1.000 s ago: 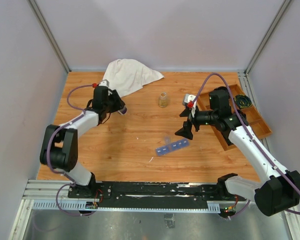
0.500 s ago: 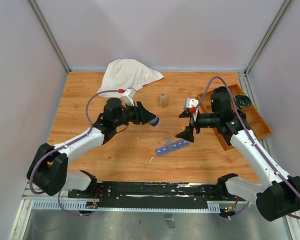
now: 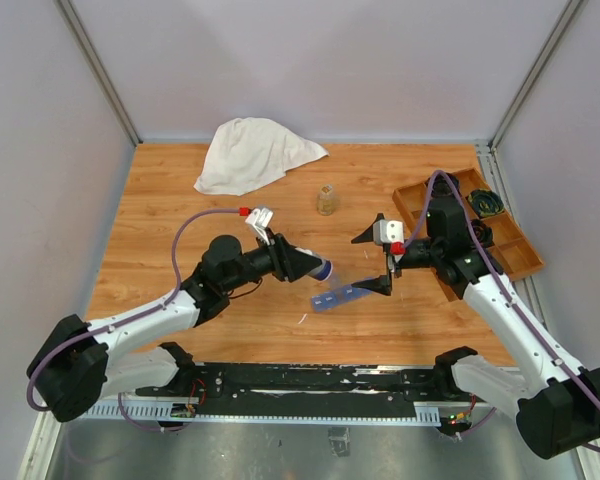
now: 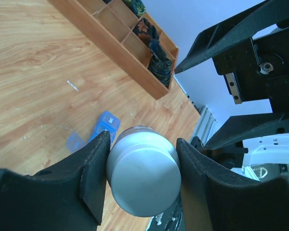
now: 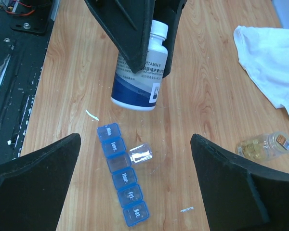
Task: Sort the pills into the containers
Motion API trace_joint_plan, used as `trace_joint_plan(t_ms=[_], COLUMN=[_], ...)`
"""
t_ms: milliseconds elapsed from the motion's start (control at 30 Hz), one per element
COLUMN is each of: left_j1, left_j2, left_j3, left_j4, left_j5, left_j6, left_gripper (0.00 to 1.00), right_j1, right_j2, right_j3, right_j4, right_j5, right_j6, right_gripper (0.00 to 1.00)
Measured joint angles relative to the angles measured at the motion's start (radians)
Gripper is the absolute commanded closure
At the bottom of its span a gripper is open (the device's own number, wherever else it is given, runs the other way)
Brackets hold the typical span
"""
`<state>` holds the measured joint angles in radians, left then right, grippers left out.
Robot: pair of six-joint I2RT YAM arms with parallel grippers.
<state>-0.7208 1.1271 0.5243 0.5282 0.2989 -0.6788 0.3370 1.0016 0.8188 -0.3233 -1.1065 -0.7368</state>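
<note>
Lying on the wooden table (image 3: 180, 230) just right of centre, the blue pill-organizer strip (image 3: 342, 296) has its long axis running roughly from 8 to 2 o'clock in the top view. Its day labels face up and the third compartment's lid (image 5: 141, 155) is flipped open. The left gripper (image 3: 302, 265) is clamped on a white-and-blue bottle (image 3: 320, 268), held on its side with its base pointing toward 4 o'clock, just at 12 o'clock from the strip's 8 o'clock end. The right gripper (image 3: 366, 263), jaws spread wide and empty, hangs above the strip's 2 o'clock end.
</note>
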Motion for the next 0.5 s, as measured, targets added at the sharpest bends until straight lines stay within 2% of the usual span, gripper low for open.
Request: trace_joint_plan(t_ms=[233,500], left_j1=[-0.045,-0.063], left_j2=[-0.077,-0.097], left_j3=[-0.114,-0.168], left_j4=[0.105,0.19], left_j5=[-0.124,-0.158], left_j6=[-0.056,-0.092], left_gripper=[1.0,1.0], right_j1=[0.0,0.0], right_j2=[-0.001,-0.001], right_j3=[0.0,0.0], right_j4=[-0.012,-0.015], right_j5=[-0.054,-0.065], right_j6=[-0.025,-0.037], right_gripper=[0.01,0.01])
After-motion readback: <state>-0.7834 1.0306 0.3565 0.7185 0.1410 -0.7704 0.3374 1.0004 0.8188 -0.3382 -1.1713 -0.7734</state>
